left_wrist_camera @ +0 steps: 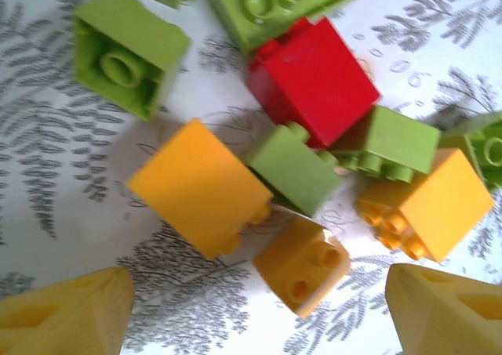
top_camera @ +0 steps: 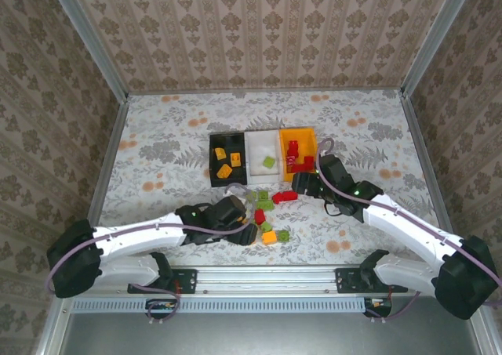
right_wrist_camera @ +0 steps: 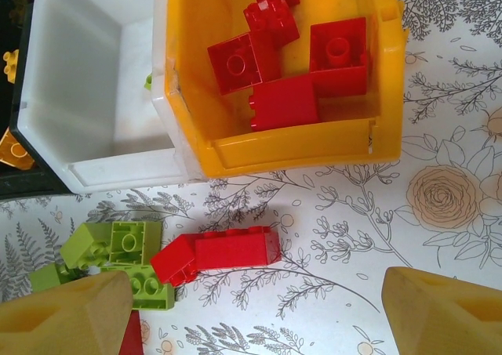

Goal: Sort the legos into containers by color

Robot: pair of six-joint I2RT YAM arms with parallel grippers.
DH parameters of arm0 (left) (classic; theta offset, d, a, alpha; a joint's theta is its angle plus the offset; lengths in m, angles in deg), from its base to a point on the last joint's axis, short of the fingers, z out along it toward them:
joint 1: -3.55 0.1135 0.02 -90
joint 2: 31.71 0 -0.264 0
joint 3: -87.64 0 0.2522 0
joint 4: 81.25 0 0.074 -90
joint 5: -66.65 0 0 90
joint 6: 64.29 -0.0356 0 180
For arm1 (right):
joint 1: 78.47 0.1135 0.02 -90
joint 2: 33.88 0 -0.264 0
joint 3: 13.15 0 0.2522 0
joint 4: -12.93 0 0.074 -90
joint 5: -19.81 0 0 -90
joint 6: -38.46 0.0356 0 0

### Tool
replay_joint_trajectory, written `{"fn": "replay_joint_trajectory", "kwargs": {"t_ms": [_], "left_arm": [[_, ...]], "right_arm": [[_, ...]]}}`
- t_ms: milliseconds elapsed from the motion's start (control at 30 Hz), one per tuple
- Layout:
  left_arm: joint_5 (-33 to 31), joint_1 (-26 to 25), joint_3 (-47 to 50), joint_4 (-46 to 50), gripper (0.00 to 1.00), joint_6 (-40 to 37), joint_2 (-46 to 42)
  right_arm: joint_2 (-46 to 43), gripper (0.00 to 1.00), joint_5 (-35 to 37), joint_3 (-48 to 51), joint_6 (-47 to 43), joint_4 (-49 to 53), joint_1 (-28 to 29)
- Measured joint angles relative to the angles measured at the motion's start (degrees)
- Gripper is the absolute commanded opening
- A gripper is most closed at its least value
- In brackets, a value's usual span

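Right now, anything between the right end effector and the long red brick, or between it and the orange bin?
Nothing visible: bare table lies between the open right end effector and the long red brick, and between that brick and the orange bin.

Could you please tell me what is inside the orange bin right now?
Inside the orange bin lie several red bricks, loosely piled; no other colour shows. Its far end is cut off in the right wrist view, and anything beneath the bricks is covered.

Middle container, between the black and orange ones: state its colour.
White; the middle container shows best in the right wrist view.
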Motion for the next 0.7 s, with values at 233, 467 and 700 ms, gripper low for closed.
{"fn": "replay_joint_trajectory", "kwargs": {"t_ms": [233,467,700], "left_arm": [[-0.4,-4.8,0.0,-1.2,0.82,2.1,6.7],[-1.8,-4.9,-0.9,-0.9,0.77,2.6,10.7],[-2.9,-4.9,-4.3,2.4,0.76,2.7,14.9]], "right_arm": [[0.0,0.85,0.0,0.0,0.0,0.0,0.0],[0.0,0.85,0.0,0.0,0.0,0.0,-0.2],[-0.9,0.85,0.0,0.0,0.0,0.0,-0.6]]}}
